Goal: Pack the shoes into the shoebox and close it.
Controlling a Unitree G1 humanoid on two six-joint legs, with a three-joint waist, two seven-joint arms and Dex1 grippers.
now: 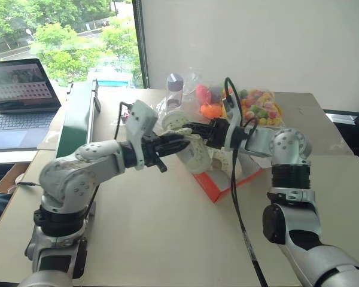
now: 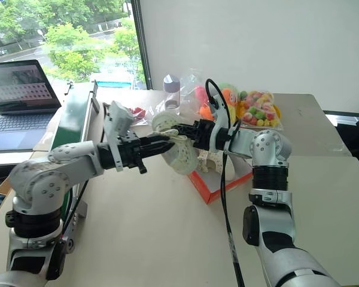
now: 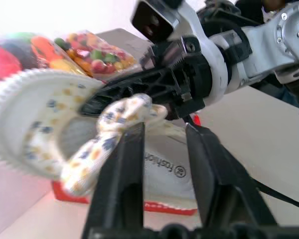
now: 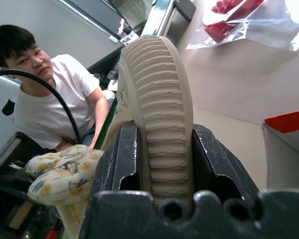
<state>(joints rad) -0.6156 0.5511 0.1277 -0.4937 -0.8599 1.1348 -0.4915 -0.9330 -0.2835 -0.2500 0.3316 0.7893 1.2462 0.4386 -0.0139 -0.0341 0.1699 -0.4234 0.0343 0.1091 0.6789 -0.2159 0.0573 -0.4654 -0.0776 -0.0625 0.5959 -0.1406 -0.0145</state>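
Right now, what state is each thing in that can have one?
Shoe: off the table, held above the shoebox's near end.
Right claw: shut on the shoe's sole.
Left claw: part open beside the shoe's strap.
Shoebox: open, lying on the table.
Laptop: open, screen lit.
Toy bag: lying behind the shoebox.

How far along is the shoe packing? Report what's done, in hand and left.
Done: what looks like one shoe already lies in the open shoebox.
In hand: the right gripper clamps the second shoe by its sole, above the box's edge; the left gripper is open at its strap.
Left: set that shoe in the box, then close it.
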